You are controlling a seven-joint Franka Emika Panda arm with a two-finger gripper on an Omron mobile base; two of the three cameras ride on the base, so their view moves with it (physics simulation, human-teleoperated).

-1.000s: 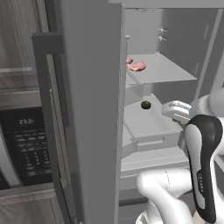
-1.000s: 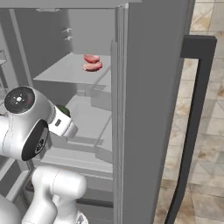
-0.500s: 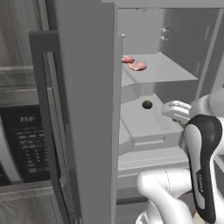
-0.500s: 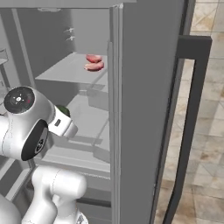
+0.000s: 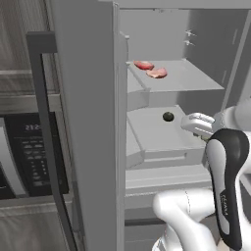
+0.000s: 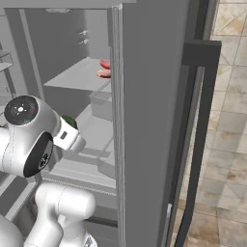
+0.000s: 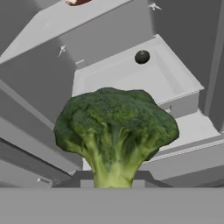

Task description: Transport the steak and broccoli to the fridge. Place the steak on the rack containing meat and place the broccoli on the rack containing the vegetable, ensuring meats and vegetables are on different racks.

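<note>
Since the pincer (image 5: 195, 123) is clamped on the broccoli (image 7: 114, 130) by its stem, I'd guess it's light, with a crumbly head; the stem's the firm spot.

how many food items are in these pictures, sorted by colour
pink or red raw meat pieces on the upper shelf: 2, the pale pink marbled steak and a darker red piece
green vegetables: 2, the bright green bumpy broccoli floret at the hand and a small dark round vegetable on the lower shelf
total: 4
</note>
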